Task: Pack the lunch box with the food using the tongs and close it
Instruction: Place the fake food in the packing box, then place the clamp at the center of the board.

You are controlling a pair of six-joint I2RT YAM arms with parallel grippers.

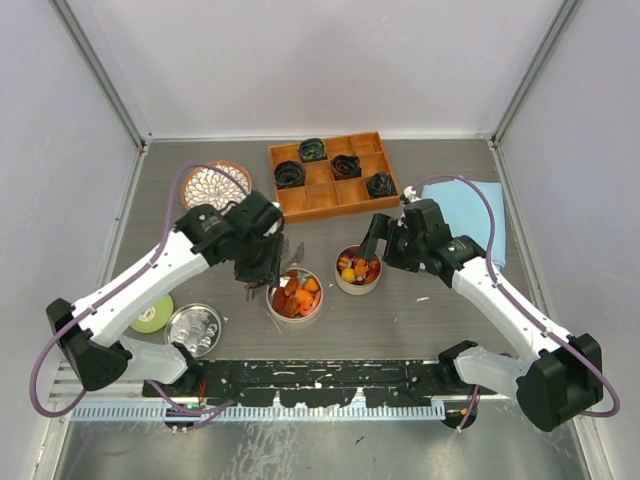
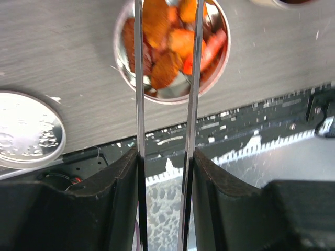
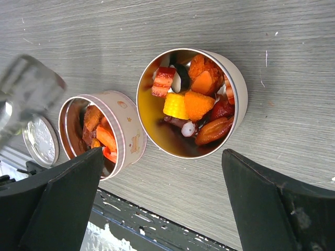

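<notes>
From above, two round tins stand near each other in the middle of the table. The left tin (image 1: pixel 294 296) is full with orange and red food (image 1: pixel 297 298); the right tin (image 1: pixel 358 270) has mixed pieces, yellow, orange and red. Behind them a wooden tray (image 1: pixel 322 193) keeps dark coiled lumps (image 1: pixel 290 174) in four of its compartments. A silver lid (image 1: pixel 195 328) lies beside a round green object at the near left. The left gripper (image 1: pixel 262 270) hangs just beside the left tin, and the right gripper (image 1: pixel 378 236) is just behind the right tin.

In the left wrist view, the fingers (image 2: pixel 112 183) are closed on the tongs (image 2: pixel 194 94). The two thin arms reach out over the left tin, above the food.

In the right wrist view, the right gripper is spread fully wide and holds nothing. The right tin lies between its fingers (image 3: pixel 272 198), not touching them.
</notes>
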